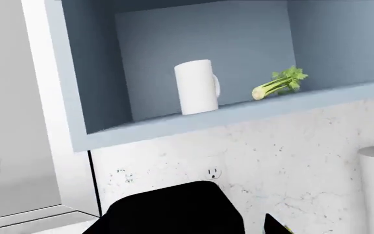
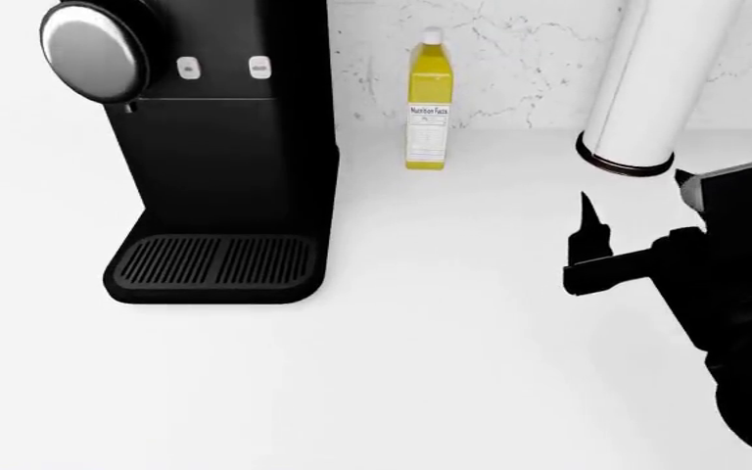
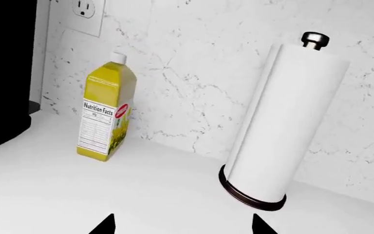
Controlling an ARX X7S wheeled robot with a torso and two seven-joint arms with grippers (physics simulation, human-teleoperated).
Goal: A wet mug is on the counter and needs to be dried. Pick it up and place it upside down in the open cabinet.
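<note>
The white mug (image 1: 196,87) stands on the shelf of the open blue-grey cabinet (image 1: 174,127), seen only in the left wrist view, with its handle turned to the right; I cannot tell which end is up. My left gripper (image 1: 190,229) is below the cabinet and well away from the mug. Two wide-set fingertips show and nothing is between the jaws. My right gripper (image 2: 634,201) hovers open and empty over the white counter (image 2: 454,343), just in front of the paper roll. Its fingertips (image 3: 105,225) stand wide apart.
A celery stalk (image 1: 279,83) lies on the shelf beside the mug. A black coffee machine (image 2: 219,147) stands on the counter's left, a yellow bottle (image 2: 429,103) by the marbled wall, and a tall white paper roll (image 2: 650,78) next to my right arm. It also shows in the right wrist view (image 3: 284,122).
</note>
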